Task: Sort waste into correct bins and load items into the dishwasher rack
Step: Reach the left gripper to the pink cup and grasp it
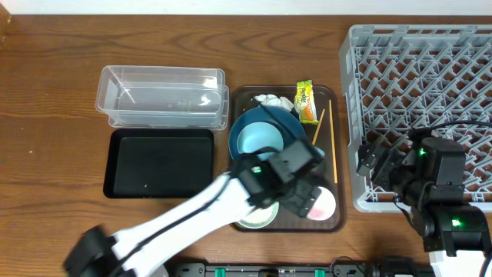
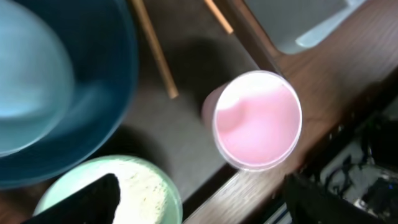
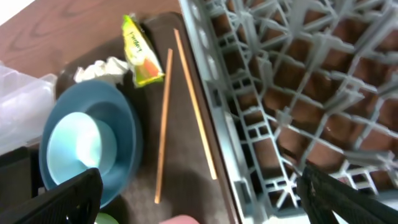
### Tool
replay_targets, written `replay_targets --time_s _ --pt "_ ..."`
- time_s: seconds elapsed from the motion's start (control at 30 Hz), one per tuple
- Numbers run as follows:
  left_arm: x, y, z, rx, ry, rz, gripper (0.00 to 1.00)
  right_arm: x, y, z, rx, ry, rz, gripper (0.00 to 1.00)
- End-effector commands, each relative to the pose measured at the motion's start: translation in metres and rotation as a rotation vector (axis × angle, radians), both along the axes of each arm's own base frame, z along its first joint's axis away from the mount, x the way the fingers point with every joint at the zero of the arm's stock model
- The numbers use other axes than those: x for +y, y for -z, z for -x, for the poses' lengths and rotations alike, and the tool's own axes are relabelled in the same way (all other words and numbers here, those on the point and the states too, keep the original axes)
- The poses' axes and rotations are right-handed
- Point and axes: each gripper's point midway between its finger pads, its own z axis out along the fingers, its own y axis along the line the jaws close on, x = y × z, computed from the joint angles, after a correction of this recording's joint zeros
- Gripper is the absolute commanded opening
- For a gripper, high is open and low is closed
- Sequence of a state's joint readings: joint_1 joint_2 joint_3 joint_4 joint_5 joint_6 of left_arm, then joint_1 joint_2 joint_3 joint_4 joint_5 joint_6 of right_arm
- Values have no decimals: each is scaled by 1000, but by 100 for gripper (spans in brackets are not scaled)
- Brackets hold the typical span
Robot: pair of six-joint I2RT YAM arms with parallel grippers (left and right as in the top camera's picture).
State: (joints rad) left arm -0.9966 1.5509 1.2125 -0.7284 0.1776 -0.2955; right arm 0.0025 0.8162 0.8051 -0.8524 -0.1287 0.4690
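My left gripper [image 1: 298, 191] is open and empty, low over the front of the brown serving tray [image 1: 286, 96]. In the left wrist view its fingers [image 2: 205, 202] frame the small pink cup [image 2: 258, 121] and the white green-rimmed bowl [image 2: 134, 186], which holds pale grainy bits. The large blue bowl [image 1: 283, 123] holds the small pale-blue bowl [image 1: 256, 142]. The white tissue [image 1: 269, 100], snack wrapper [image 1: 306, 101] and two chopsticks [image 1: 333, 150] lie on the tray. My right gripper [image 1: 375, 160] is open and empty over the grey rack's [image 1: 423, 85] front left edge [image 3: 202, 202].
The clear tub [image 1: 161, 96] stands at the back left with the black tray [image 1: 160, 161] in front of it. The rack's pegs [image 3: 292, 81] rise right beside the serving tray's right rim. The serving tray's front rim is just in front of the pink cup [image 1: 321, 205].
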Motion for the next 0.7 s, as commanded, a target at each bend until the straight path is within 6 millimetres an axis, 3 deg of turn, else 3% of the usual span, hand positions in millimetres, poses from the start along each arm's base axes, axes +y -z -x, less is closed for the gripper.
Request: replay_targets --time_s 0.0,0.1,0.17,0.23,0.37,0.4,0.53,0.67 --pt "-17 20 6 59 0 -11 82 -5 -5 1 1 33 2 99" --pt "-20 42 8 89 4 -56 77 -5 -2 5 19 23 10 99" --pt "-20 54 9 108 1 -77 68 -5 0 7 31 23 11 99" --pt "-20 60 9 117 1 -92 53 -6 1 8 38 25 13 99" --pt "-21 58 9 117 1 -84 10 -6 2 9 41 25 13 99" --pt "-21 53 9 115 0 -73 6 -6 2 9 41 25 13 99" --pt "-8 27 0 119 -74 -36 6 -5 2 9 35 -10 41 99" --pt "23 -16 -22 127 -189 63 6 -1 1 9 23 -86 73 99"
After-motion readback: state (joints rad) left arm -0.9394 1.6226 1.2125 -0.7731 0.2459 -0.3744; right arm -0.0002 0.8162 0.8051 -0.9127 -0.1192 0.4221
